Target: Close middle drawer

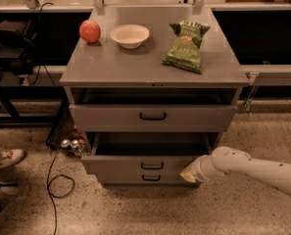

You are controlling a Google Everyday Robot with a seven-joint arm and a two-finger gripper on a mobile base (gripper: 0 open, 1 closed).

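Found the middle drawer point(116, 166) pulled out, at 6 o'clock of the top drawer point(110, 116). Saw the end effector point(189, 174) against its front's 3 o'clock end; could not tell its state.

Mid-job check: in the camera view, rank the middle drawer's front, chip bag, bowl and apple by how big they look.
1. middle drawer front, pulled open
2. chip bag
3. bowl, about half the size of the bag
4. apple
The gripper is at the right end of the drawer front.
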